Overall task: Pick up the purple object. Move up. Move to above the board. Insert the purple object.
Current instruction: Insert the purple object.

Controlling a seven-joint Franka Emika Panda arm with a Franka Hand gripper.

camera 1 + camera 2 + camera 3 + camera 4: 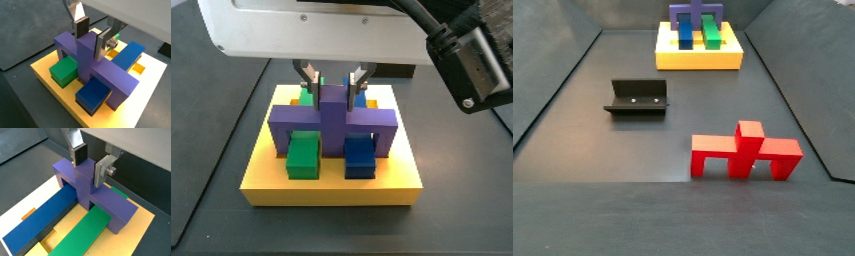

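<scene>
Now the gripper (pixel 93 36) straddles the purple object's (pixel 93 65) stem, jaws closed — clamping it. Piece is held over the board (pixel 331 183), not yet seated, spanning green + blue bars. Risk: pads snag on retreat — lifts it.

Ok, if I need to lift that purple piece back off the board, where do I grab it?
Grip the purple object by its raised central stem, from straight above. The stem stands clear over the crossbar, while the legs straddle the green bar and blue bar on the board. The gripper already brackets that stem.
</scene>
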